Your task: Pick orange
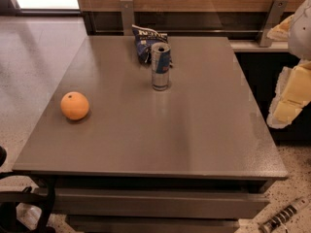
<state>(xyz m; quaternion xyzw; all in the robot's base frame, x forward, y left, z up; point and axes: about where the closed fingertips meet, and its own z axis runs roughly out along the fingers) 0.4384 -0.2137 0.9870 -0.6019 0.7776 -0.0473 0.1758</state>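
The orange [75,106] is a small round fruit with a dark stem dot. It sits on the grey table [160,135] near its left edge. My gripper [290,98], white with yellow parts, hangs at the far right of the view, off the table's right side and far from the orange. It holds nothing that I can see.
A silver and blue drink can [160,66] stands upright at the back middle of the table. A blue snack bag [146,41] lies just behind it. A wooden wall panel with metal brackets runs along the back. A black chair part [19,203] is at the lower left.
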